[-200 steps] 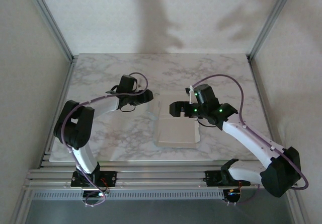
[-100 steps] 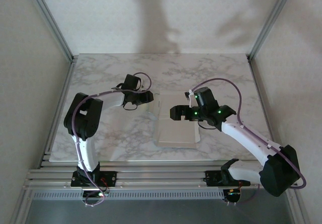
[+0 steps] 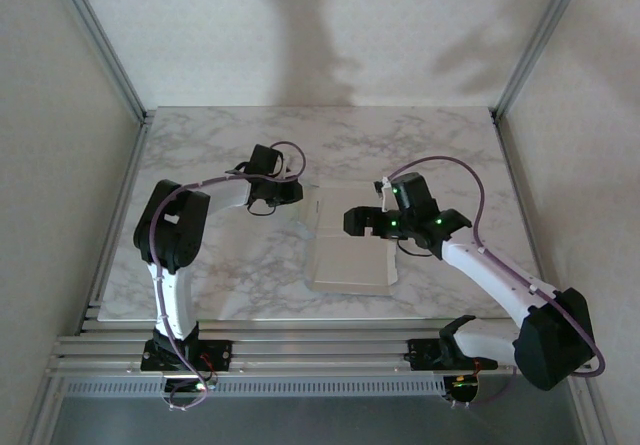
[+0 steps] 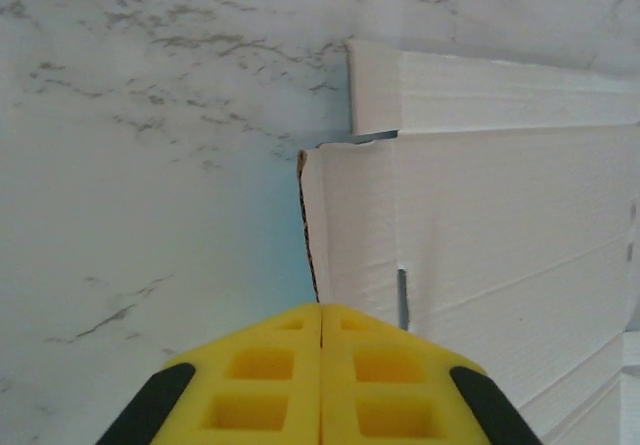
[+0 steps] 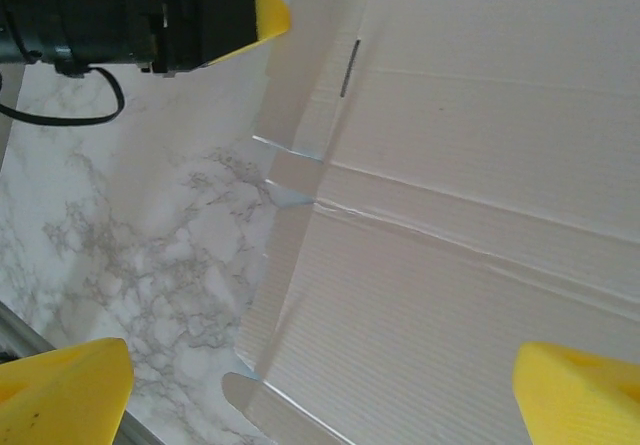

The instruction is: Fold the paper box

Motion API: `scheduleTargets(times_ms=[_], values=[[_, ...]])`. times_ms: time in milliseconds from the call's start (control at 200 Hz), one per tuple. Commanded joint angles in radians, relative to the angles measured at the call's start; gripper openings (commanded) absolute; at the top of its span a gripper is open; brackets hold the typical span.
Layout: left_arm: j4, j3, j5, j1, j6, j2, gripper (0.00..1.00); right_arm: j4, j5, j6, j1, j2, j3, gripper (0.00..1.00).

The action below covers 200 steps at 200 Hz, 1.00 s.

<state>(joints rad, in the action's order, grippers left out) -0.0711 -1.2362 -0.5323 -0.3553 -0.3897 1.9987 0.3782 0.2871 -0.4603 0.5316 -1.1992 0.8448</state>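
Observation:
The paper box (image 3: 350, 257) lies flat in the middle of the marble table, pale grey-white face up, with creases and small edge tabs. In the left wrist view its raised left side flap (image 4: 345, 215) runs straight into the seam of my left gripper (image 4: 321, 310), whose yellow fingers are pressed together on that flap's edge. A turquoise tint shows on the table beside the flap. From above, my left gripper (image 3: 298, 193) sits at the box's far left corner. My right gripper (image 3: 352, 221) hovers over the box's upper part, open wide, with the card (image 5: 470, 215) spread between its fingertips (image 5: 70, 390).
The marble tabletop (image 3: 220, 155) has free room around the box. Metal frame posts (image 3: 100, 45) stand at the back corners and a rail (image 3: 300, 350) runs along the near edge. My left gripper's finger (image 5: 265, 10) shows at the top left of the right wrist view.
My left gripper has closed on the box's left flap, and its arm has drawn in toward the box. The right gripper has come down slightly, still open.

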Motion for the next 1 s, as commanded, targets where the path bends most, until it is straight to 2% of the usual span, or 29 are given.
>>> scheduleTargets(times_ms=[0,110,200,385,496,726,771,931,996], values=[[0.074,0.012,-0.079,0.01,0.053,-0.035,0.01,-0.019,0.053,0.006,-0.051,-0.002,-0.003,0.99],[0.124,0.029,-0.131,0.01,0.08,-0.054,0.0,0.008,0.165,0.071,-0.134,-0.002,0.036,0.99],[0.14,0.025,-0.185,0.01,0.114,-0.061,0.0,0.094,0.191,0.16,-0.165,-0.014,0.106,0.99],[0.105,-0.014,-0.286,0.009,0.25,-0.065,0.0,0.249,0.163,0.316,-0.202,-0.074,0.256,0.98],[0.125,-0.014,-0.331,0.009,0.326,-0.08,0.0,0.323,0.099,0.365,-0.21,-0.139,0.361,0.97],[0.283,0.051,-0.424,-0.002,0.336,-0.133,0.0,0.369,0.121,0.367,-0.254,-0.308,0.556,0.96],[0.304,0.066,-0.43,-0.009,0.34,-0.146,0.0,0.361,0.139,0.347,-0.27,-0.344,0.589,0.92],[0.364,0.112,-0.437,-0.035,0.33,-0.17,0.0,0.352,0.177,0.271,-0.304,-0.471,0.695,0.65],[0.402,0.133,-0.432,-0.043,0.312,-0.18,0.0,0.368,0.157,0.249,-0.306,-0.523,0.73,0.61]])
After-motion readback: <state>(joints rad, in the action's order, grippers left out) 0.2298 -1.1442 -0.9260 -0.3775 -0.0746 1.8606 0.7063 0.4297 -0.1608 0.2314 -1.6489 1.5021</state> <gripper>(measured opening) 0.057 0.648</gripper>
